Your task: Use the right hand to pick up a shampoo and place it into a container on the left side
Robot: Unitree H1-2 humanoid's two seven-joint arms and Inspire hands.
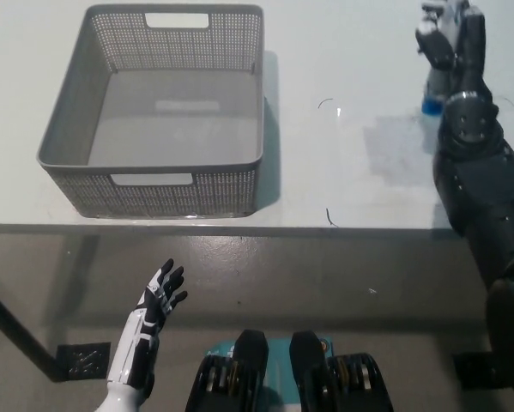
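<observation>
Your right hand [445, 34] sits at the top right of the head view, at the end of the black arm [480, 172] that runs up from the lower right corner. Its fingers are wrapped around the shampoo bottle [434, 88], so you are grasping it. You can see the bottle's pale body between the fingers and its blue cap [430, 107] poking out just below the hand, pointing down toward the white table [359, 172]. The cap hangs clear of the tabletop. A soft grey smudge lies on the table, below and to the left of the hand.

Well away to the left of your right hand stands the grey perforated basket [154, 193], the container on the left side. It rests flat on the table with cut-out handles in its near and far walls, and nothing lies inside it. The bottle is well apart from it, with a wide stretch of bare table between them. A few thin dark marks show on that stretch.

Your left hand [158, 300] rests far down and to the left of the working hand, below the table's front edge and over the floor. It holds nothing and its fingers are spread apart.
</observation>
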